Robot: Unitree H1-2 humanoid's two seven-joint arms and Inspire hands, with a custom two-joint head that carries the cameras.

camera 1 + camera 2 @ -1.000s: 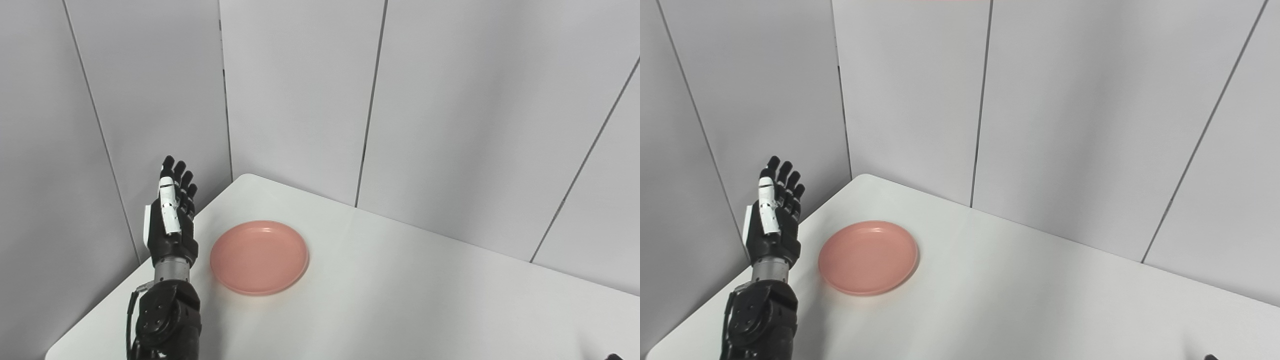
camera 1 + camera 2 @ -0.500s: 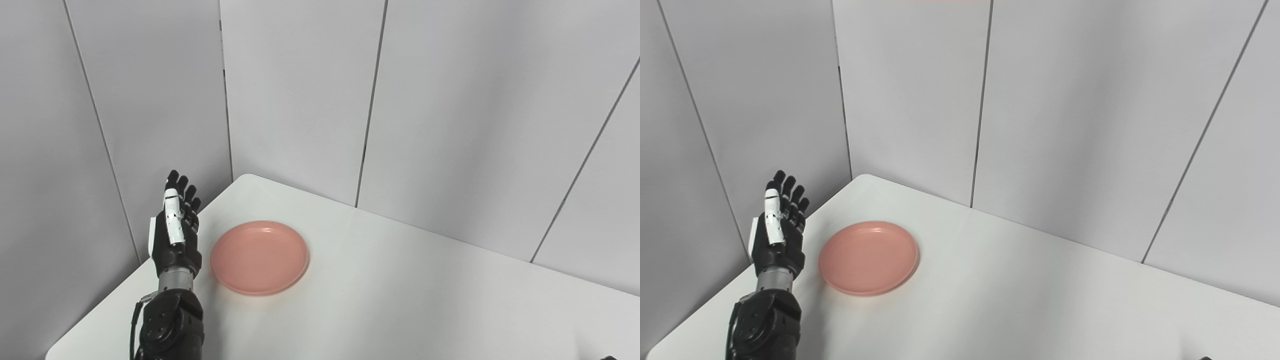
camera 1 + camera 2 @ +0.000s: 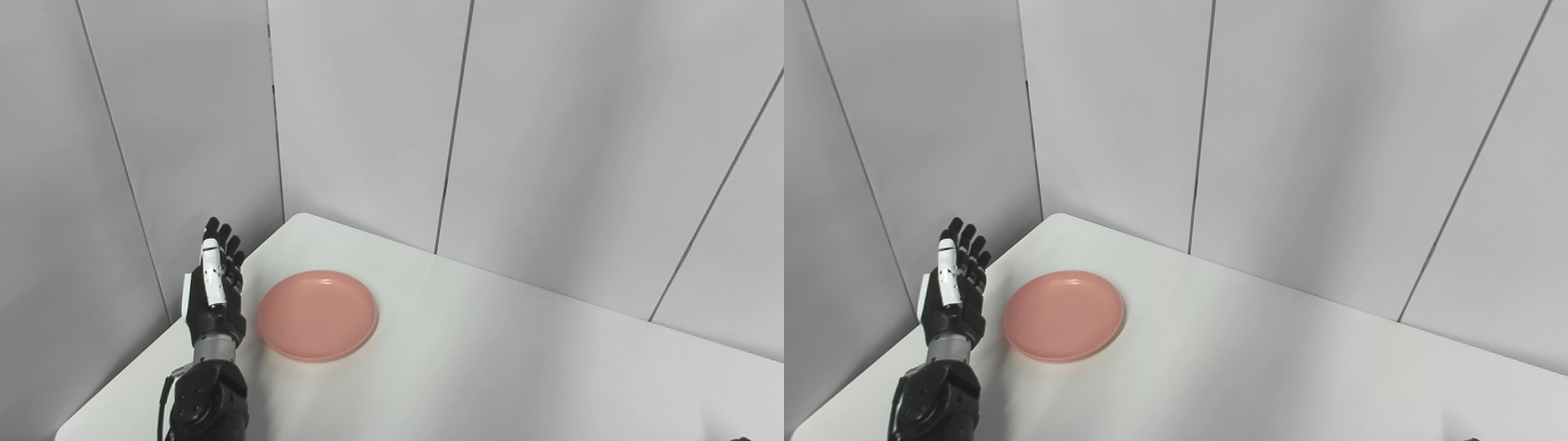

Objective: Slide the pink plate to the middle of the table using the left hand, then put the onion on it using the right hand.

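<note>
Plate (image 3: 317, 315) is sitting near the table's (image 3: 490, 367) left corner, not yet slid to the middle. Left hand (image 3: 214, 294) is hovering just beside it, fingers straight and together, holding nothing. Onion is nowhere showing

A round, shallow pink plate (image 3: 317, 315) lies flat and empty near the white table's far-left corner.

The left hand (image 3: 214, 294) has come down beside the pink plate (image 3: 317, 315).
</note>
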